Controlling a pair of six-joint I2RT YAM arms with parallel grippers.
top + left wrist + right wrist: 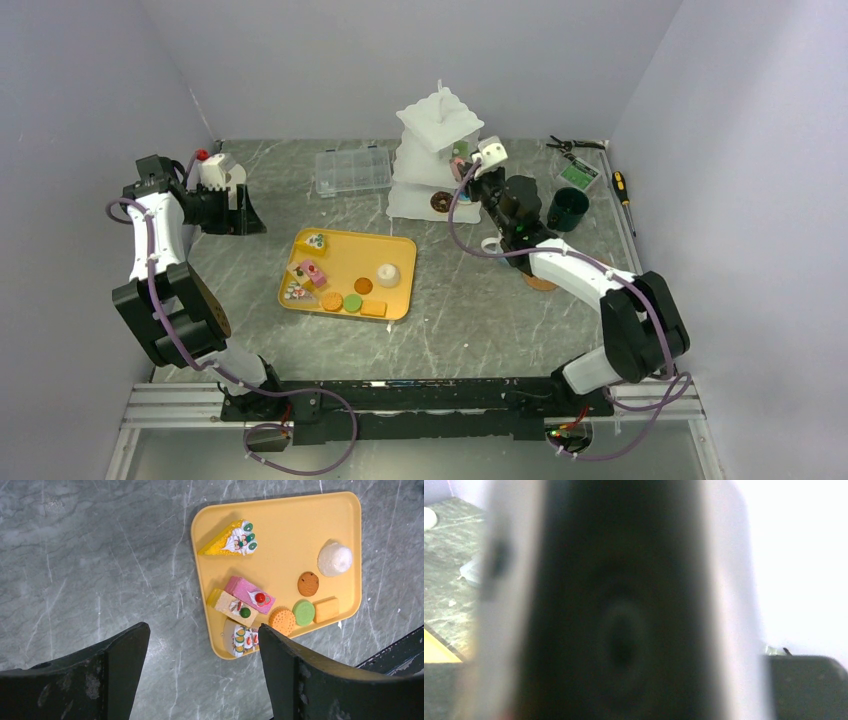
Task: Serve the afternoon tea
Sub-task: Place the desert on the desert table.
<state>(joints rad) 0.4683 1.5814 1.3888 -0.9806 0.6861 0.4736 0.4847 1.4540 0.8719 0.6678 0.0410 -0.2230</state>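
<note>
The left arm was bent up high at the far left of the table (290,200). Its wrist camera looked down at a slant. There the left gripper (202,630) was wide open with nothing in it. Only that view showed the pastries up close on the yellow tray (280,515): a yellow cake slice (227,540), a pink slice (245,592), round biscuits (282,620) and a white dome (334,559).

The top view showed the tray in the middle and the clear box (352,170) behind it. Next came the white stand (435,130), with a donut (440,202) on its bottom tier. The right arm stretched out to the stand, and the right gripper (468,170) was beside the middle tier. Its own camera showed only a dark blur, so I could not tell if it held anything. A cork coaster (541,284) peeked out from under that arm. A dark-green mug (567,208) stood further right.
</note>
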